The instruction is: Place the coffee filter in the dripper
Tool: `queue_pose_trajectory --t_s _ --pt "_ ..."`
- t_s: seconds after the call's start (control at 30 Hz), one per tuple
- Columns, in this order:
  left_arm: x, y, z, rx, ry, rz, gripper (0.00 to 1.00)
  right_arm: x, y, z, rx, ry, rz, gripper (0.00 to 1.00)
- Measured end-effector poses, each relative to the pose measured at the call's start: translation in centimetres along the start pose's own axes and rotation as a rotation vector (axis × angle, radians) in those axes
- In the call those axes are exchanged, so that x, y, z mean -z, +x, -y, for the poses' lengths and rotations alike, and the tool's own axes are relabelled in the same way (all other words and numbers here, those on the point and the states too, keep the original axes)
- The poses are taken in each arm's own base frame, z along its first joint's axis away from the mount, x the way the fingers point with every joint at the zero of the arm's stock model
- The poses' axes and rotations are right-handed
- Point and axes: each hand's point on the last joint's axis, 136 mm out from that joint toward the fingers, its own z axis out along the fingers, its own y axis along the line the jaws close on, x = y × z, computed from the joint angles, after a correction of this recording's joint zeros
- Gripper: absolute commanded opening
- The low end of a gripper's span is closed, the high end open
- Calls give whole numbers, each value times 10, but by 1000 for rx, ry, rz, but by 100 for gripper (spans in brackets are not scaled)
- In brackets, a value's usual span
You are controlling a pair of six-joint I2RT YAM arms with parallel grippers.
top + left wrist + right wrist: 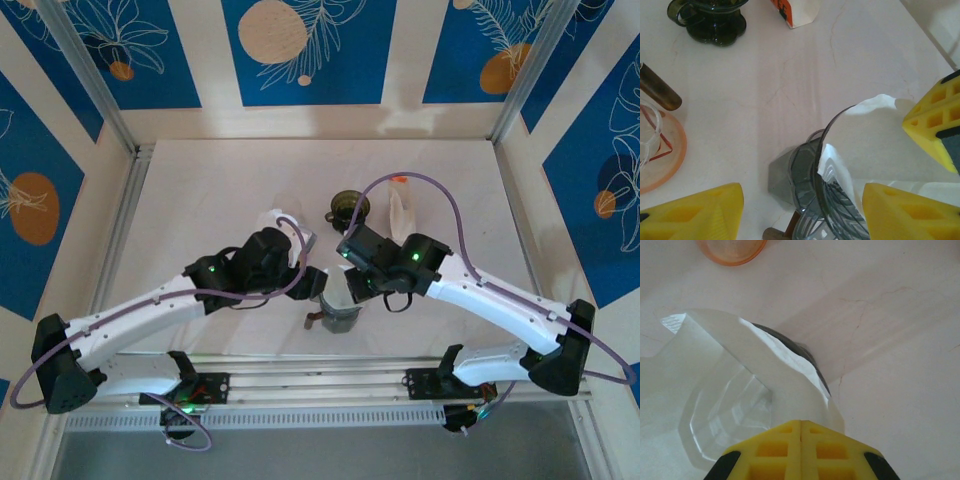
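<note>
The coffee filter [765, 365] is held at one edge by the right gripper [801, 430], whose two yellow fingers are seen pressed flat together on the paper at the bottom centre of the right wrist view. The filter is draped over the mouth of the dripper [800, 180], the dark rim showing as an arc behind the paper. In the left wrist view a white fold lies inside the rim against the ribbed glass wall at lower centre, while another corner stands above the rim towards the right of the frame. It is judged that the filter is partly in but not seated.

The left gripper [802, 200] is spread wide, its fingers set at the lower left and lower right of its view with the dripper between them; no contact with the glass can be made out. In the overhead view the dripper stands on the bench [200, 200] at lower centre, where the two grippers meet.

The filter is expected to handle as thin, very light, limp paper: it is easily creased or torn, and may cling to a finger on release. It is best held at the upper edge, as here, and lowered gently. The dripper looks like hard, smooth glass, slippery and breakable, and it could be tipped if the paper is pushed sideways.

A dark green cup [710, 20] and a white packet [800, 12] sit at the top of the left wrist view, and an orange-rimmed glass vessel [660, 160] at the left edge, all well apart from the dripper.
</note>
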Motion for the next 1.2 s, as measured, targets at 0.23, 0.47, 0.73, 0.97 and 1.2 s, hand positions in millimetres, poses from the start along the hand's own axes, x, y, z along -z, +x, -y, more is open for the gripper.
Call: queue_pose_trajectory --t_s 0.23,0.47,0.73,0.97,1.2 --pt "3 0 1 4 11 11 82 -6 3 -6 21 4 -19 3" --pt "1 2 3 3 24 2 79 -11 2 -10 28 4 -24 3" --pt "-4 13 -2 4 14 -27 70 -6 -3 -11 32 -10 8 25" --pt "-5 16 -3 5 9 -36 71 32 -22 -2 -14 -60 142 60" --pt "-6 18 -4 6 7 -40 73 7 -21 8 -64 -37 56 68"
